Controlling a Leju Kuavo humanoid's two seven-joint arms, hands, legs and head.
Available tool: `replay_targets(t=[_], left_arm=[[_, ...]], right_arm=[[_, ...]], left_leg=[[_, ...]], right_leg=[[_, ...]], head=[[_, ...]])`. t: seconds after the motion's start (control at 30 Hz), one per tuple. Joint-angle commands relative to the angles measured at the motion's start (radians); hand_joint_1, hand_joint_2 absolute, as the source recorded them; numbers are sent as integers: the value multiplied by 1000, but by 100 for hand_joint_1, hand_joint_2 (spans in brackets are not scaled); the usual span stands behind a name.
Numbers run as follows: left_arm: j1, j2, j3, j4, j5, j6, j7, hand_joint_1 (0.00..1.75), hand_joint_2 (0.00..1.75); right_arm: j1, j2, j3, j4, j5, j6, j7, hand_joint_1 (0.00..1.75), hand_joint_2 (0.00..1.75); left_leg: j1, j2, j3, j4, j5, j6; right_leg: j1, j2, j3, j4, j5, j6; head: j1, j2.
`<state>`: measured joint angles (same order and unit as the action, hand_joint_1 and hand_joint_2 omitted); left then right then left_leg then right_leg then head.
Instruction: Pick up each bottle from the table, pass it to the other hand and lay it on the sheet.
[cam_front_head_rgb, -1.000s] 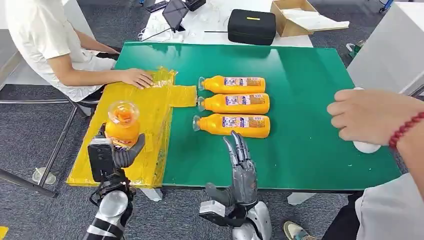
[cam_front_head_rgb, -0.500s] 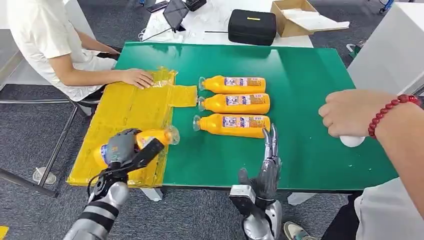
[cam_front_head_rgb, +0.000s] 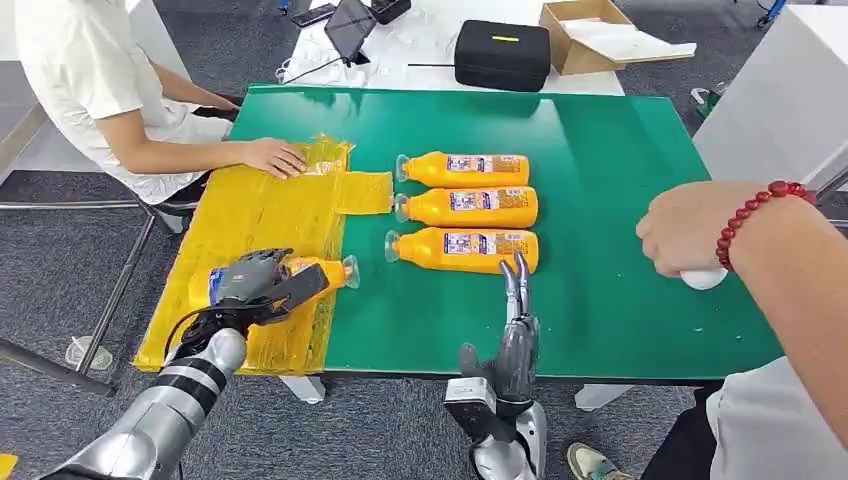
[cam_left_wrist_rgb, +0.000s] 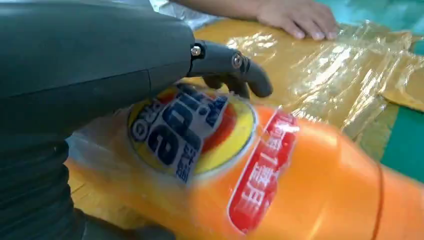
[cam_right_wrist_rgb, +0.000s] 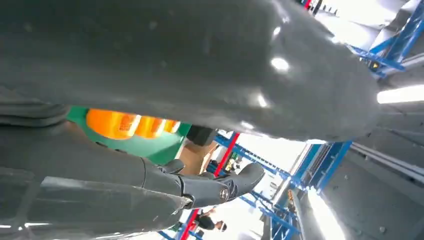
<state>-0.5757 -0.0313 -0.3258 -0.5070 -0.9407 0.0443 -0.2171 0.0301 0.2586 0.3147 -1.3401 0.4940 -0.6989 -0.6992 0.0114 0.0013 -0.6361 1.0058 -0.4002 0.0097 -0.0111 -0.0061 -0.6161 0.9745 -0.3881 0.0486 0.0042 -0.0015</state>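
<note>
My left hand (cam_front_head_rgb: 255, 287) grips an orange juice bottle (cam_front_head_rgb: 315, 273) that lies on its side over the yellow sheet (cam_front_head_rgb: 255, 215), cap toward the green table. The left wrist view shows the same bottle (cam_left_wrist_rgb: 300, 180) close up with my dark fingers (cam_left_wrist_rgb: 235, 67) curled over its label. Three more orange bottles lie side by side on the green table (cam_front_head_rgb: 610, 180): far (cam_front_head_rgb: 465, 168), middle (cam_front_head_rgb: 468, 206) and near (cam_front_head_rgb: 462, 250). My right hand (cam_front_head_rgb: 517, 335) stands at the table's front edge, fingers straight and up, holding nothing, just below the near bottle.
A person's hand (cam_front_head_rgb: 272, 156) rests on the far end of the sheet. Another person's fist (cam_front_head_rgb: 700, 225) with a red bead bracelet covers a white object (cam_front_head_rgb: 703, 279) at the table's right side. A black case (cam_front_head_rgb: 503, 52) and a cardboard box (cam_front_head_rgb: 590, 35) lie beyond the table.
My left hand has tipped the bottle from upright to lying and lowered it onto the sheet. My right hand has shifted right and turned edge-on. The person's fist moved slightly left.
</note>
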Motion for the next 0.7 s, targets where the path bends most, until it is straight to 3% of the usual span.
replay_targets(t=[0.03,0.3,0.33,0.53,0.7], left_arm=[[-86,19,-52,169,20,-157,19,0,175],[-85,34,-62,178,27,-193,4,0,175],[-82,34,-60,174,34,-192,-5,0,175],[-33,9,-31,77,91,-65,-120,0,175],[121,-27,-41,-276,213,-17,-200,0,175]], right_arm=[[-58,-35,46,93,-13,1,1,0,0],[-64,-36,49,100,-16,1,1,0,0],[-63,-36,48,100,-15,1,1,0,175],[-48,-41,36,83,-8,1,1,0,175],[-23,-46,19,50,3,1,1,0,175]], left_leg=[[1,1,5,0,-2,0],[0,1,6,-1,-1,0],[0,3,8,-1,-1,0],[0,1,8,-2,0,0],[0,-2,6,-1,0,0]], right_leg=[[1,1,5,-1,-1,-2],[0,2,6,-1,0,-1],[0,4,7,-1,0,-2],[0,3,8,-1,0,-1],[0,-1,7,-1,-1,-1]], head=[[0,0],[0,0],[0,0],[0,0],[0,0]])
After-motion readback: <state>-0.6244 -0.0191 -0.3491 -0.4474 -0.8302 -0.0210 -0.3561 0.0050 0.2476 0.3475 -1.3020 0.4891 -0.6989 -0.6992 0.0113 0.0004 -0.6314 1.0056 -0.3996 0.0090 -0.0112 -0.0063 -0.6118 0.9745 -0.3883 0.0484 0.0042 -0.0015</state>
